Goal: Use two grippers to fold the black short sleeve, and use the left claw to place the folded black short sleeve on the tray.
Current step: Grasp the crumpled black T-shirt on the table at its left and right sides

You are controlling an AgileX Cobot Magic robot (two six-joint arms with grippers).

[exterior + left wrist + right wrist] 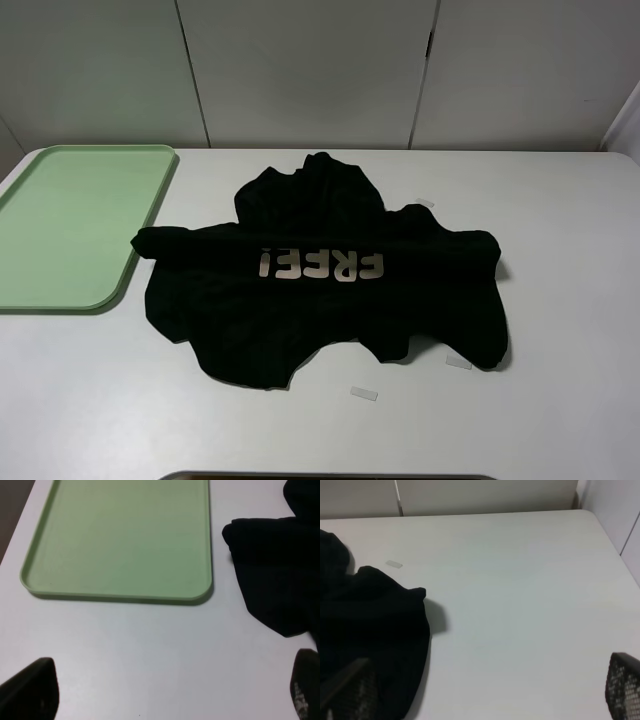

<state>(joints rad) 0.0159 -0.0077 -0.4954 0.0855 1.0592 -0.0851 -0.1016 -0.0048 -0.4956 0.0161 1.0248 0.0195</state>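
The black short sleeve lay crumpled, lettering up, mid-frame on the worktop, just beside the light-green tray at left. The left hand and right hand both gaped wide, holding nothing. Folding looked unstarted; next, each should pinch a shirt edge.

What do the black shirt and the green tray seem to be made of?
The black short sleeve looks like soft matte cloth, perhaps cotton knit: it lies limp in folds and wrinkles. The tray looks like smooth moulded plastic with a faint sheen: even light green, rounded corners, low raised rim.
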